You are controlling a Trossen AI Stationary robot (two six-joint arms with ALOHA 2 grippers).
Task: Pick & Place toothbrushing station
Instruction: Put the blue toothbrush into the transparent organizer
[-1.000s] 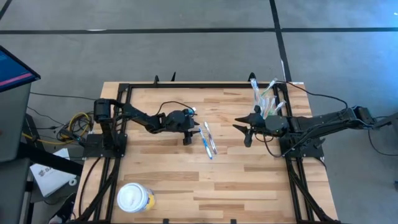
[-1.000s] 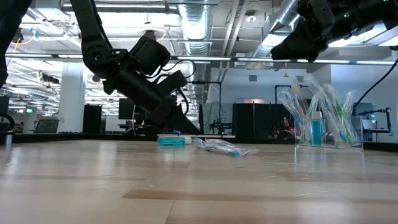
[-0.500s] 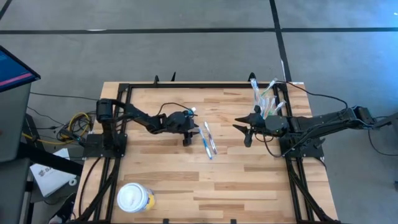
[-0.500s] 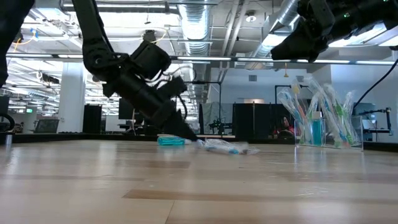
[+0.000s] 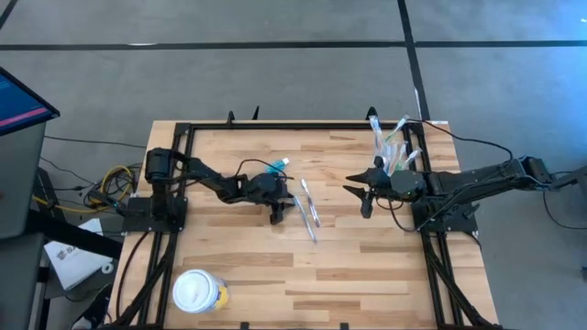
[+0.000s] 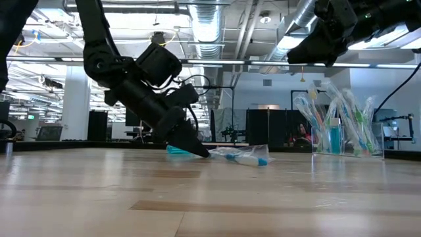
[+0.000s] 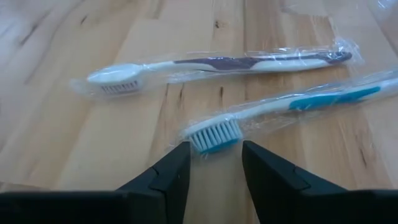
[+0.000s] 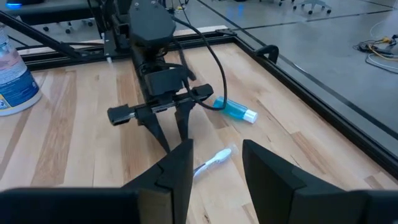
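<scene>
Lying on the worktop (image 5: 367,266), the wrapped blue toothbrush (image 7: 280,107), judged light and slippery, is being straddled at its bristle end by the spread left pincer (image 7: 215,163), while the right pincer (image 8: 216,163) is being kept parted above.

You won't find any lettering you can read here. The tub (image 8: 13,79) on the surface, far from the right tool, carries a blue-and-white printed label, but its words stay too small to make out. The wrapped toothbrushes (image 7: 217,65) just ahead of the left tool show no print.
</scene>
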